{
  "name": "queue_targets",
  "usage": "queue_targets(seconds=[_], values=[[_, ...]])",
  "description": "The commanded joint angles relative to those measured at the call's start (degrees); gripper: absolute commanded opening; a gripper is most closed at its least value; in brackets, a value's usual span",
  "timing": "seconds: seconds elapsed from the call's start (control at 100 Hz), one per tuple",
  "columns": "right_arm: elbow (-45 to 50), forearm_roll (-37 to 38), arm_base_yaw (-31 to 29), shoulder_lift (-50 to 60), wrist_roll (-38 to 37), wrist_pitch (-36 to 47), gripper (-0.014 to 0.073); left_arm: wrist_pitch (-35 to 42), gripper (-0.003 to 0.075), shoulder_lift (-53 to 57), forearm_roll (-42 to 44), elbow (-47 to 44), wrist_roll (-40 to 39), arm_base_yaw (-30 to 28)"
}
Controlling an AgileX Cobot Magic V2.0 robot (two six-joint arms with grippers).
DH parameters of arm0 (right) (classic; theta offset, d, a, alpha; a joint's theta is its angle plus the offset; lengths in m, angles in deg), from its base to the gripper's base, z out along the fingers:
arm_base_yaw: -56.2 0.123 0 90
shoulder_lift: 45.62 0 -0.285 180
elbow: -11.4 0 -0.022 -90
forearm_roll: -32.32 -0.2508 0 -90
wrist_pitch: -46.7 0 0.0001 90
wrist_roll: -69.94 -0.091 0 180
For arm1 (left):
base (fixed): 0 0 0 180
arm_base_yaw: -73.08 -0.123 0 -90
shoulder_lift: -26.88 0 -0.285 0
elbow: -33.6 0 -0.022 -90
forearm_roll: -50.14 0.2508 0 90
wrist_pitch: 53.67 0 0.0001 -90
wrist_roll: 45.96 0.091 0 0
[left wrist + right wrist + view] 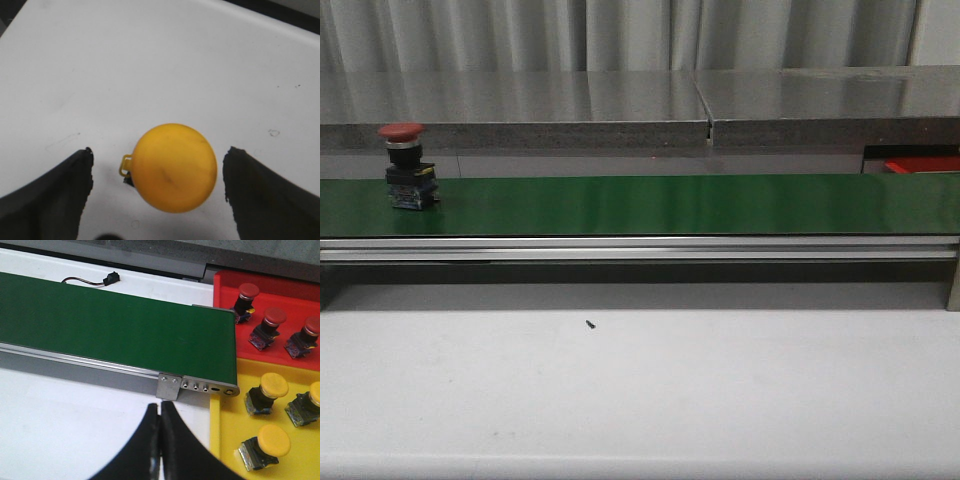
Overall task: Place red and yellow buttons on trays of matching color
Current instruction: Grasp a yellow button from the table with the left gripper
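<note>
The left pincer hangs spread around a yellow button on the white desk; closing off-centre could tip it. The right pincer is pressed together, while a red button rides the conveyor belt near its left end and may pass unpicked.

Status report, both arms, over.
Left pincer open, straddling yellow button, not touching. Right pincer shut, empty, near belt end. Red button on green belt, far left. Nothing in the way.
</note>
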Motion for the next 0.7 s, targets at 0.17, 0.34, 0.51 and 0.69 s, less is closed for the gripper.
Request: queue_targets(seconds=[0.17, 0.34, 0.51, 0.69], values=[[-1.42, -0.48, 0.13, 0.01, 0.49, 3.56, -0.0067, 2.62, 0.049, 1.41, -1.94, 4.53, -0.47, -0.04], [-1.42, -0.48, 0.13, 0.01, 0.49, 3.56, -0.0067, 2.01, 0.0244, 1.41, -1.94, 5.12, 0.0, -0.04], [-1.42, -0.48, 0.13, 0.01, 0.49, 3.56, -0.0067, 0.13, -0.0003, 1.98, -1.94, 5.23, 0.5, -0.04], [-1.42, -0.48, 0.13, 0.01, 0.49, 3.56, -0.0067, -4.21, -0.0019, 5.42, -5.38, 5.23, 1.88, -0.04]])
